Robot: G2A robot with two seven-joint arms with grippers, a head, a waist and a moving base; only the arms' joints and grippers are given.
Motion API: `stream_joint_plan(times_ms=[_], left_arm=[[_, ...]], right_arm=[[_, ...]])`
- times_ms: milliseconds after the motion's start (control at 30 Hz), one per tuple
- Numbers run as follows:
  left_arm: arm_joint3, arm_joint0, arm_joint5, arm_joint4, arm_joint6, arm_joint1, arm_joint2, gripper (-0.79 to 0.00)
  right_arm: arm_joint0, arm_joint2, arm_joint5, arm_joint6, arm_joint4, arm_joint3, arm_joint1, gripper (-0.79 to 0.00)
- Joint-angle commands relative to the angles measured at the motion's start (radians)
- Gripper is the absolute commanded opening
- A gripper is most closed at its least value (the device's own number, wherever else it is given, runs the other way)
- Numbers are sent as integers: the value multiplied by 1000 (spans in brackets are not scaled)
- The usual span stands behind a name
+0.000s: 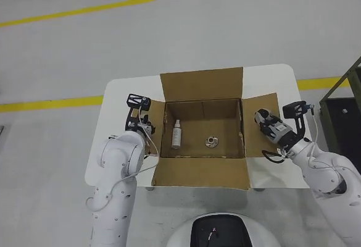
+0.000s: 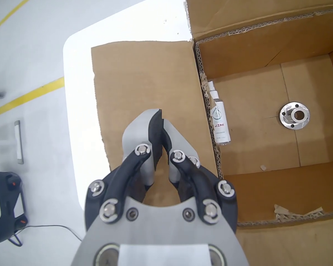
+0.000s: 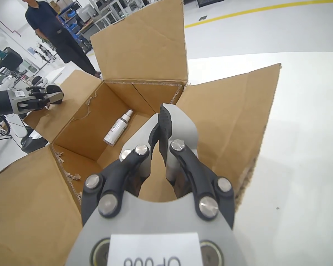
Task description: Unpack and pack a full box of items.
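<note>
White tabletop (image 1: 121,92): one, smooth, with rounded corners, carrying the box.
Brown cardboard box (image 1: 202,83): one, corrugated, sitting mid-tabletop with all four flaps opened out. The wrist views are showing torn paper fraying along its rim. The right wrist view is showing the far flap standing upright, which the top view is flattening.
Left end effector (image 2: 161,119): one, grey metal fingers with black ribbed pads, clenched on nothing, hovering over the box's left flap. The right wrist view is catching it from the side, above that flap.
Right end effector (image 3: 164,117): one, of the same build, pads pressing together with nothing between them, hanging over the right flap.
Spray bottle (image 1: 176,134): one, white plastic, a slim cylinder, lying on its side on the box floor just beside the left wall, nozzle pointing to the far wall.
Metal flange (image 1: 211,142): one, a shiny round disc, lying flat near the middle of the box floor, apart from the bottle. The left wrist view is revealing its centre bore and small surrounding holes.
</note>
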Motion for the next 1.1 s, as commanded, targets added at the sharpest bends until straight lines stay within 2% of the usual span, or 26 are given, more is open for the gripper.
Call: stream_joint_plan(times_ms=[0,33,67,167,367,467,667,700,833,933,967,1067], left_arm=[[-20,-3,0,-16,-7,0,-2,0],[-38,-5,-4,-27,-13,0,-5,0],[-57,-7,-7,-37,-22,0,-7,0],[-126,-14,-24,-94,-46,1,-14,0],[-243,-24,-67,-224,-99,2,-9,0],[-269,-29,-85,-281,-130,2,12,0],[-268,-37,-98,-374,-163,1,48,0],[-268,-37,-98,-374,-163,1,48,0],[-268,-37,-98,-374,-163,1,48,0],[-268,-37,-98,-374,-163,1,48,0],[-268,-37,-98,-374,-163,1,48,0],[-263,-22,-100,-367,-129,2,50,0]], right_arm=[[-4,4,-11,-11,13,-11,0,-730],[-7,7,-23,-18,19,-20,0,-637],[-11,10,-33,-22,21,-28,1,-610],[-24,25,-60,-43,30,-59,2,-453],[-57,73,-96,-84,37,-129,7,-323],[-85,108,-98,-107,41,-163,10,-317],[-155,198,-81,-162,42,-214,14,-360],[-166,214,-76,-175,43,-217,15,-394],[-214,270,-67,-229,47,-220,15,-437],[-241,297,-65,-249,39,-215,15,-517],[-248,301,-65,-250,37,-212,15,-582],[-257,310,-62,-253,35,-203,15,-619]])
